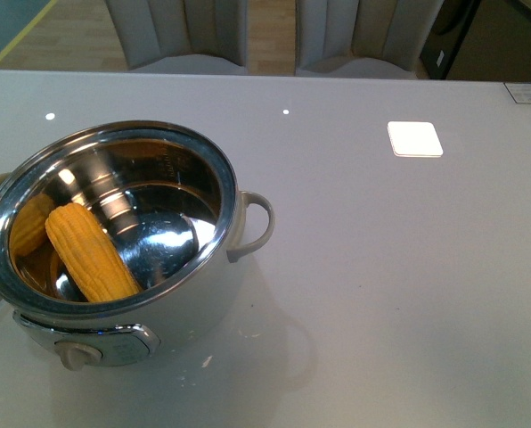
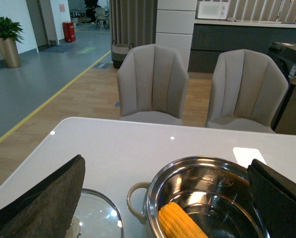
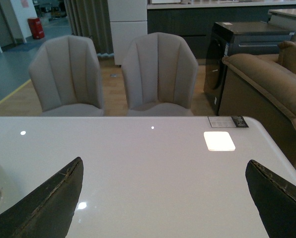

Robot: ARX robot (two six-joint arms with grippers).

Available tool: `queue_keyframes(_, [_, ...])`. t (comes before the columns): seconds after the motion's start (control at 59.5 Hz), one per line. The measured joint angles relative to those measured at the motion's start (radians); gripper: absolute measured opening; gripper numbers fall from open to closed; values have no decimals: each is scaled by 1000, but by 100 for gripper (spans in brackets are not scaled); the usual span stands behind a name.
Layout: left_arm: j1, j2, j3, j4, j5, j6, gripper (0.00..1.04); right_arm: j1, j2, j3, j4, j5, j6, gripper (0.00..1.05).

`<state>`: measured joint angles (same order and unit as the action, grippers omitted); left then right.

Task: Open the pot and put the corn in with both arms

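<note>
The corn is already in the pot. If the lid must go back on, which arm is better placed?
Probably the left: its open gripper hangs over the glass lid beside the pot; the right one sees mostly bare table.

table [image 1: 381,267]: white, glossy | 2 grey chairs [image 2: 153,84] behind | glass lid [image 2: 96,215] on table

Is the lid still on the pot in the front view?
No, the pot stands open, and the corn lies inside it against the shiny inner wall.

No legible text. Markings inside the pot [image 2: 215,179] wall and on a label [image 3: 228,121] at the table's far right edge are blurred.
</note>
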<state>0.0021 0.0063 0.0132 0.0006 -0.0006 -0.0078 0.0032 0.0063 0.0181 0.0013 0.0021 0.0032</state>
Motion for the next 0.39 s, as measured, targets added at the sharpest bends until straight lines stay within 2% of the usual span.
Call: queue_keyframes(0.386, [0, 0, 0, 0, 0, 0, 98, 0, 0, 0, 0, 0, 0, 96])
